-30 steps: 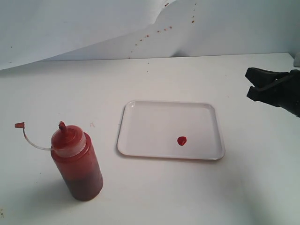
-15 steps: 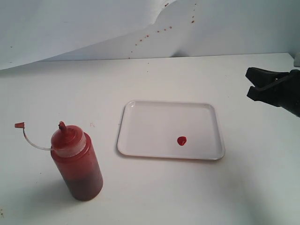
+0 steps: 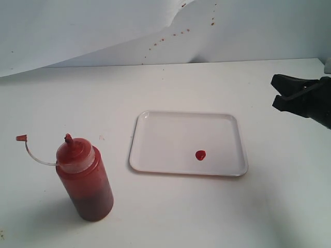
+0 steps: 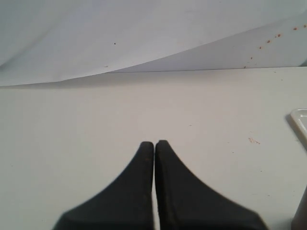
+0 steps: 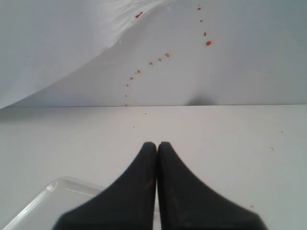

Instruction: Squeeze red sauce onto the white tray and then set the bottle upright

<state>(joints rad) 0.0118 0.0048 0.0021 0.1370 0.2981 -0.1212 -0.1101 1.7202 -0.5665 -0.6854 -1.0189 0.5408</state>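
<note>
**A:** What is cut off or hard to read?

**B:** Nearest, in the left wrist view, a dark blurred shape (image 4: 301, 215) is clipped by the frame corner, and I cannot tell what it is. Past it, only one corner of the white tray (image 4: 300, 120) pokes in at the frame edge. The right wrist view also catches just one rounded tray corner, partly behind the fingers. In the exterior view the right claw (image 3: 275, 93) comes in from the right edge, with its arm cut away.

**A:** And the claws themselves?

**B:** The left claw (image 4: 154, 143) has its fingers pressed together on nothing, over plain worktop (image 3: 207, 212). The right claw's fingers (image 5: 144, 187) are likewise together and empty.

**A:** How does the bottle look?

**B:** The bottle (image 3: 85, 183) stands upright at the near left, well apart from the tray. Its wall is translucent and dark red inside, deepest at the base. The red nozzle (image 3: 69, 138) points up. The small red cap (image 3: 21, 138) hangs out to the left on a thin tether (image 3: 39, 159).

**A:** And the red sauce?

**B:** The red sauce (image 3: 200, 154) sits on the tray as a small round glossy blob. It lies right of the middle, toward the near rim, and touches no rim.

**A:** What about edges and room?

**B:** Open worktop lies before the tray and between it and the bottle. The right claw sits out past the tray's far right corner, apart from it. Farthest back, the worktop meets the backdrop paper (image 3: 77, 31), which is folded and dotted with red specks (image 3: 170, 36).
</note>
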